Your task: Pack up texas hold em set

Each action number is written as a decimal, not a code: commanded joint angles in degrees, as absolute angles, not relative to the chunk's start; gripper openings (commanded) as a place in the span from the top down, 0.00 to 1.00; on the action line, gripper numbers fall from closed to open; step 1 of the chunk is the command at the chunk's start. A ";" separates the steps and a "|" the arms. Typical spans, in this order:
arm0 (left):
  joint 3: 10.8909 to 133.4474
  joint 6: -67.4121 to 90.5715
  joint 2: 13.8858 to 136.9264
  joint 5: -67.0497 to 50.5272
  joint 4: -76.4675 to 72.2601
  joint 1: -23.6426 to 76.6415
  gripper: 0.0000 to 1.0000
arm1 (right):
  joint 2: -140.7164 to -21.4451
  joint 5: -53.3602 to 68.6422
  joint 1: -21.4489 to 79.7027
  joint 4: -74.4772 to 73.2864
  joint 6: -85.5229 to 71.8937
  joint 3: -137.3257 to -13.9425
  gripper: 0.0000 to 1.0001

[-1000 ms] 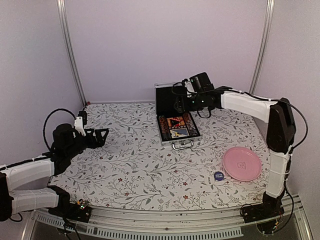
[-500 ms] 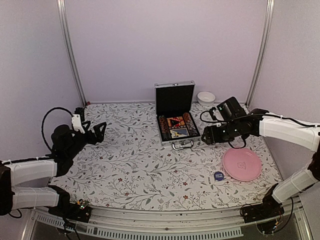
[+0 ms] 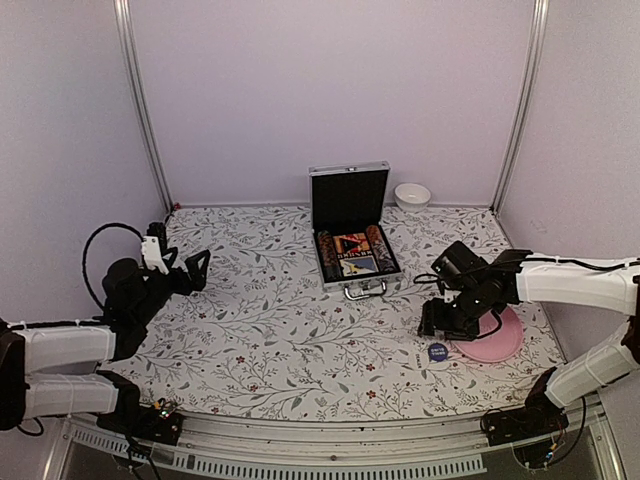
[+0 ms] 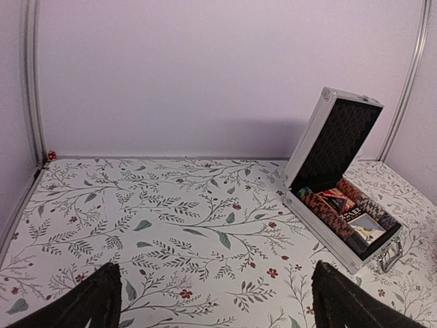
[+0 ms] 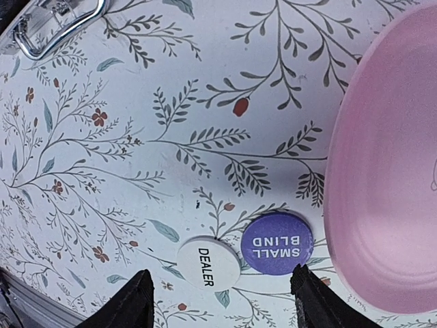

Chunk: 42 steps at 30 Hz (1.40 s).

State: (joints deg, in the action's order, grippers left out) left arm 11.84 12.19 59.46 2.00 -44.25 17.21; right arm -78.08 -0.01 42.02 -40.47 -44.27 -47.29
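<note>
1. The case point(image 3: 352, 235) stands open at the far centre of the floral worktop point(image 3: 270, 330). Its lid is upright and its metal handle point(image 5: 58, 27) faces the arm bases.
2. In the black-lined base of the case lie dark chip stacks point(image 4: 319, 203) and card decks point(image 4: 367, 227).
3. The blue disc point(image 5: 277, 243), marked "SMALL BLIND", lies flat on the worktop outside the case, just beside the rim of the pink plate point(image 5: 389, 184).
4. A white disc point(image 5: 209, 261), marked "DEALER", lies edge to edge with the blue disc on the side away from the plate.
5. The right end effector point(image 5: 218, 307) hovers over the two discs with its fingers partly open, gripping nothing.
6. The left end effector point(image 4: 215, 304) is at the left side of the worktop, well apart from the case and pointed towards the back wall. Its fingers are spread wide and it is empty.
7. A white bowl point(image 3: 412, 195) sits at the far edge, right of the lid.
</note>
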 commanded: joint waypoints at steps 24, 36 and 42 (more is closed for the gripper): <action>11.64 11.56 57.33 2.50 -44.43 16.62 0.03 | -87.91 -8.32 46.55 -44.10 -52.89 -47.34 0.33; 11.76 11.58 57.80 2.31 -44.55 16.65 0.03 | -89.11 -9.05 46.11 -43.10 -55.39 -46.40 0.34; 11.78 11.60 58.10 2.11 -44.64 16.69 0.03 | -88.17 -8.75 44.68 -40.85 -56.17 -45.60 0.36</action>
State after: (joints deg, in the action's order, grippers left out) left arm 11.84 12.01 57.74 2.39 -44.25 17.17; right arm -88.49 -7.49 45.89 -42.76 -54.85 -46.74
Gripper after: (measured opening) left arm 0.970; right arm 0.645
